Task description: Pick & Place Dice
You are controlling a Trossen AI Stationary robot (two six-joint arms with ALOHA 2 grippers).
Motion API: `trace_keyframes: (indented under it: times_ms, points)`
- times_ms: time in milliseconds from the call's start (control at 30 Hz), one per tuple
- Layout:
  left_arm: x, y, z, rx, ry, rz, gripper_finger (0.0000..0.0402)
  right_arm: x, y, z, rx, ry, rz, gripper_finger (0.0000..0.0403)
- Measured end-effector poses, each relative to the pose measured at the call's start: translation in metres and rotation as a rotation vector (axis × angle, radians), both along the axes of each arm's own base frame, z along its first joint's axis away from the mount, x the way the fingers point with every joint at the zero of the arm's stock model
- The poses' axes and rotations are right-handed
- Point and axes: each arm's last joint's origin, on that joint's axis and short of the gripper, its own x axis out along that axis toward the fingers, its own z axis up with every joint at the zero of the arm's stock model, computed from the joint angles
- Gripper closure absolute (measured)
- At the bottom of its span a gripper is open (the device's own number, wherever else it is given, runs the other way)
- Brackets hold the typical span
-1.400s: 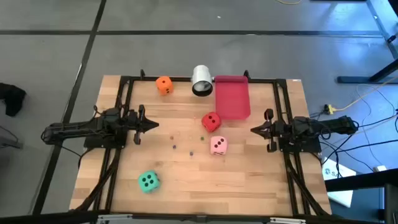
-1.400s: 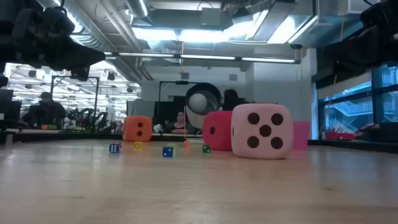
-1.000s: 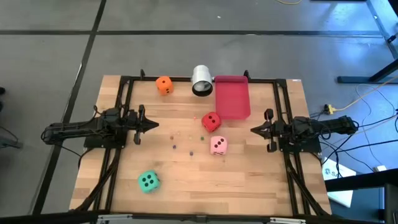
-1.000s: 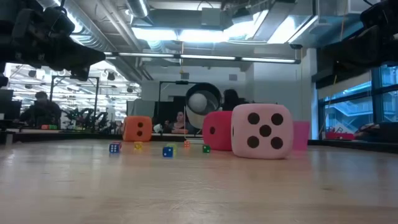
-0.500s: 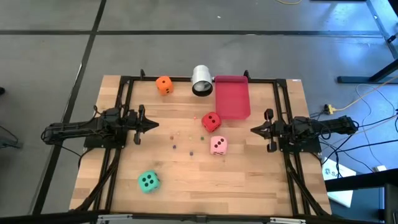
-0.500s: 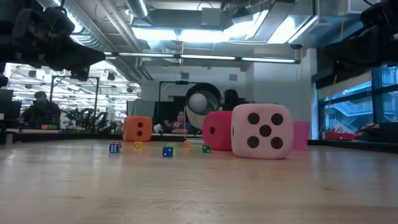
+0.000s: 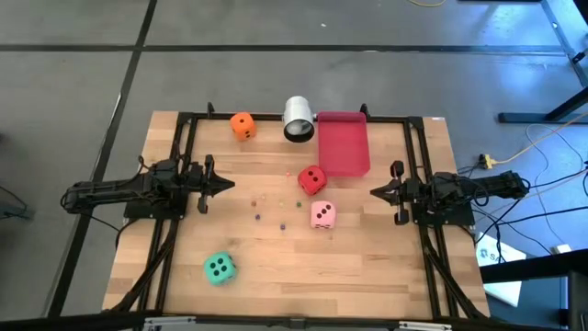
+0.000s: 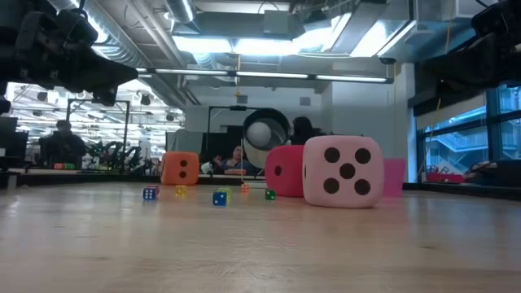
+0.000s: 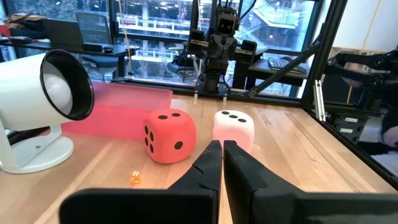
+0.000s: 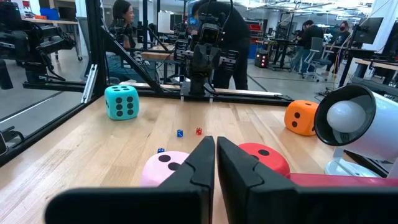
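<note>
Four dice rest flat on the wooden table: orange [image 7: 243, 126] at the far left, red [image 7: 312, 180] and pink [image 7: 322, 215] near the middle, green [image 7: 219, 268] at the near left. My left gripper [image 7: 230, 184] hovers level at the table's left side, shut and holding nothing, pointing toward the red die [image 9: 169, 135] and pink die [image 9: 233, 129]. My right gripper [image 7: 374, 192] hovers level at the right side, also shut with nothing in it, facing the pink die [image 10: 165, 165] and red die [image 10: 264, 155].
A white tube on a stand sits sideways at the far edge beside a flat red tray [image 7: 343, 142]. Several tiny coloured dice [image 8: 219, 198] are scattered between the grippers. A black frame [image 7: 188, 119] runs around the table. People stand in the room beyond.
</note>
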Motion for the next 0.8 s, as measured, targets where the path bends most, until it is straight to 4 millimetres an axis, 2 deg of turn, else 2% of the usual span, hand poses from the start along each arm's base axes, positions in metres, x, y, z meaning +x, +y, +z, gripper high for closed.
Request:
trace_keyframes:
  times_ms: [700,800]
  points:
    - [0.0000,0.0000,-0.0001,0.000,0.000,0.000,0.0392,0.0000,-0.0002,0.0006,-0.022,-0.007,-0.004,0.0383]
    - [0.0000,0.0000,0.0000,0.000,0.000,0.000,0.0391,0.0000,0.0001,0.0008,0.023,-0.006,0.003,0.0383]
